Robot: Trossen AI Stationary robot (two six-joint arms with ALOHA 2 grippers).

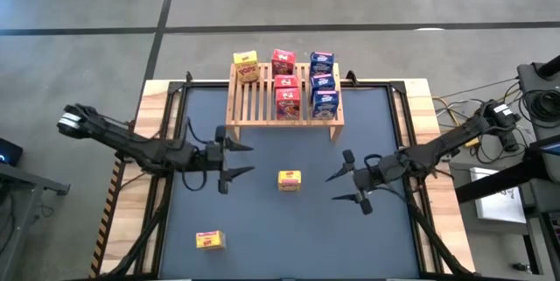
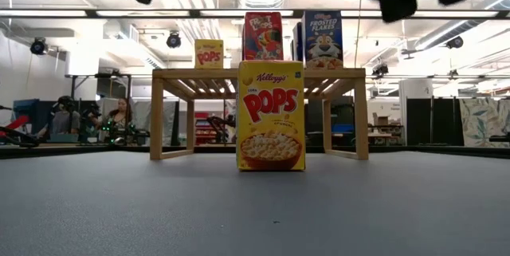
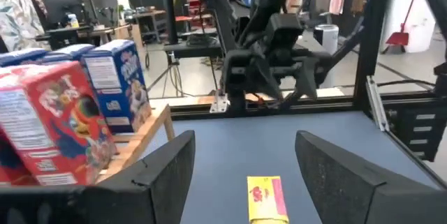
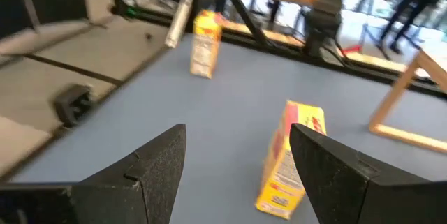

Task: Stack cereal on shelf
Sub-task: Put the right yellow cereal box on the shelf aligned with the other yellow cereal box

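On the table (image 1: 175,228), your left gripper (image 1: 234,160) and right gripper (image 1: 346,185), fingers spread, flank a yellow box (image 1: 290,180); next, likely grasp it for the shelf (image 1: 254,97).

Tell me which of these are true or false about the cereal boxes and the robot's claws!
1. A yellow box stands on the table between the two grippers. True.
2. The left gripper is holding a box. False: its fingers are open and hold nothing.
3. Another yellow box sits on the table near the front edge. True.
4. The shelf has only red boxes on it. False: it holds red boxes, blue boxes and one yellow.
5. The right gripper is shut. False: it is open and empty.
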